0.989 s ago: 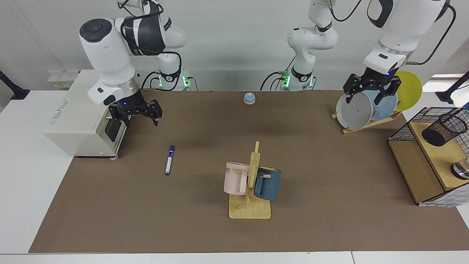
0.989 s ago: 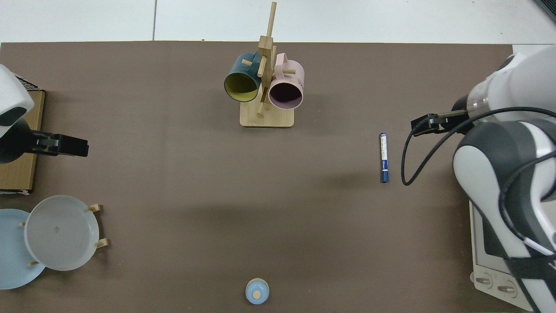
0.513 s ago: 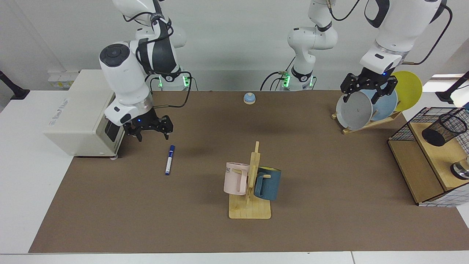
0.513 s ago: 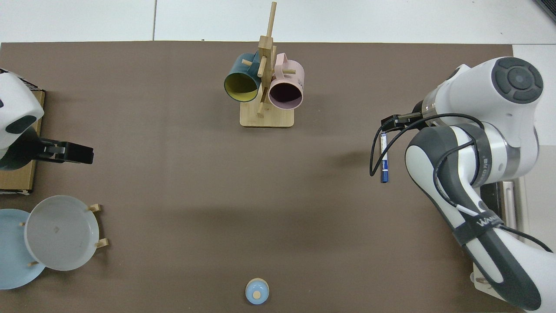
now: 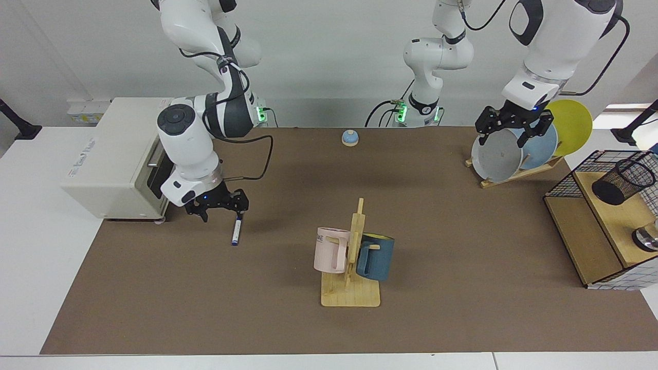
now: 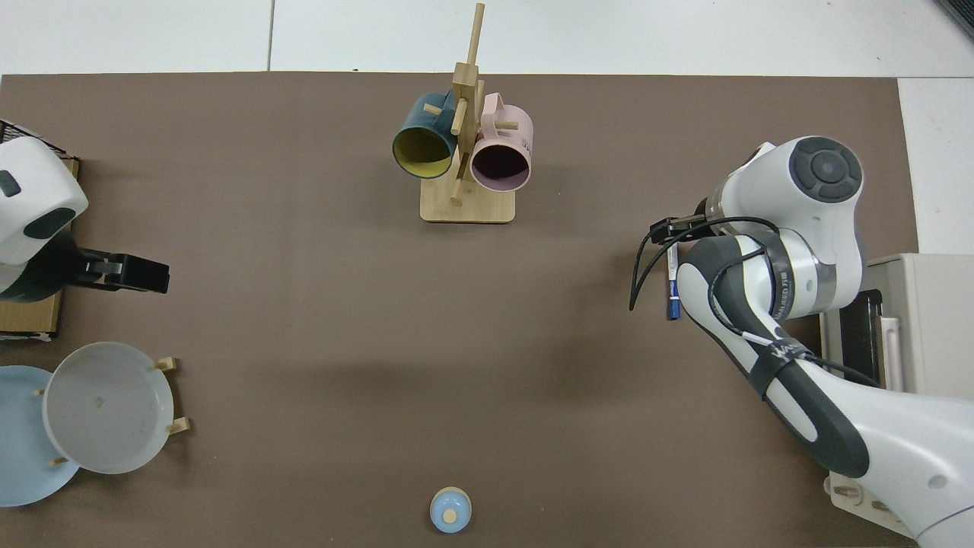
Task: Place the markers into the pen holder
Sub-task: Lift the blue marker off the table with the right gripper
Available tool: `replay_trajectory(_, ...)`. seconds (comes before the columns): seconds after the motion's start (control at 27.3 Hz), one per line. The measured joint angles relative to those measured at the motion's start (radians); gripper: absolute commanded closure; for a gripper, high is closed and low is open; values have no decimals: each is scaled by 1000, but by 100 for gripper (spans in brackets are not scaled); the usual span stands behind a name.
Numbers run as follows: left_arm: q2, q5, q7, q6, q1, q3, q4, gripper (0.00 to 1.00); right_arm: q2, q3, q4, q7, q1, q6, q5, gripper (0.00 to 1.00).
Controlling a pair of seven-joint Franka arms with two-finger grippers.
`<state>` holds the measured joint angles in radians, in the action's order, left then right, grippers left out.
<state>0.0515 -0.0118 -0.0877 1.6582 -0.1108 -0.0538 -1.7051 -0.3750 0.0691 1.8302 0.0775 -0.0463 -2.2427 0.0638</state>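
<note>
— Lying flat on the brown mat (image 5: 154,308), your marker (image 5: 236,232) has not shifted from a second ago. Its cap end is now hidden under the right gripper (image 5: 220,206) in the facing view; from above only part of the white barrel and the blue cap (image 6: 673,308) show beside the arm.

— And that gripper?

— It has come down and across from beside the white appliance (image 5: 110,154) and now hangs low over the marker's far end. Its fingers are spread apart, with nothing between them. You can't tell from either view whether a fingertip touches the barrel.

— Where is the pen holder?

— Well apart from the marker, at the opposite end of the table: the black mesh cup (image 5: 622,181) sits tilted on the wooden shelf inside the wire-grid basket frame (image 5: 565,177), unchanged.

— The other arm?

— Your left gripper (image 5: 514,126) waits above the grey plate (image 5: 496,154) in the plate rack, fingers parted and holding nothing. It has dropped slightly since a second ago. In the top view it shows as the black piece (image 6: 125,272) at the mat's edge.

— Anything else?

— The mug tree (image 5: 354,257) with its pink and blue mugs stands as before.
</note>
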Motion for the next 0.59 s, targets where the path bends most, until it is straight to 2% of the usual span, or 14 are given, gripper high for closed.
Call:
replay_trajectory(0.11,0,0,3,0,0,0,-6,0,-19,0,17,5,0,-18,14,2)
replay_trajectory(0.22,0,0,3,0,0,-1,-10,0,-31,-1,20,18,0,-24,33,13)
replay_trajectory(0.33,0,0,3,1,0,-1,-15,0,-38,0,22,56,-1,-38,44,29)
replay_trajectory(0.48,0,0,4,1,0,-2,-18,0,-41,1,23,88,-3,-51,45,34)
replay_trajectory(0.59,0,0,4,1,1,-2,-18,0,-45,1,25,97,-4,-59,45,42)
